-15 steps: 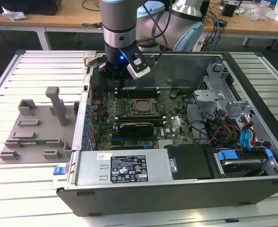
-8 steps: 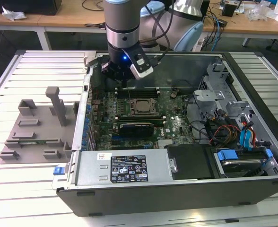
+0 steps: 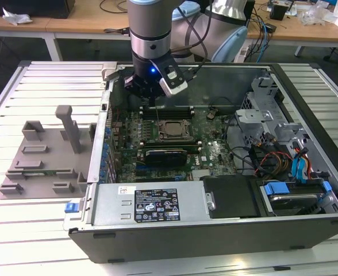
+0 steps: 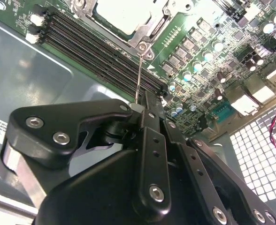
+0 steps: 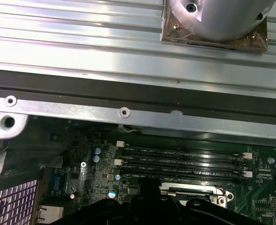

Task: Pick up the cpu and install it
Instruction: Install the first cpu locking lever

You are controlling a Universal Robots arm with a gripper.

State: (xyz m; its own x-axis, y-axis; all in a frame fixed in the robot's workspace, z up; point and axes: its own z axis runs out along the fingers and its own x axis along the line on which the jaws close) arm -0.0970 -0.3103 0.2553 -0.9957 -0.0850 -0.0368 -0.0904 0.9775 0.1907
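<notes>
An open computer case (image 3: 215, 241) lay on the slatted table (image 3: 37, 230), its motherboard (image 3: 215, 152) carrying the cpu (image 3: 170, 130) seated in its socket. Above the memory slots (image 5: 182, 161), the end effector (image 4: 145, 110) had its fingers pinched together near a thin wire lever (image 4: 138, 77) beside the socket.

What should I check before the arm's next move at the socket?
1. Chip in socket: ok. The cpu lies inside the socket frame.
2. Grip: not ok. The gripper looks shut on nothing.
3. Socket latched: not ok. The lever stands upright, not folded down.
4. Room around the lever: ok. The memory slots beside it have nothing sticking up.
5. Chip flat and turned the right way: cannot tell.
</notes>
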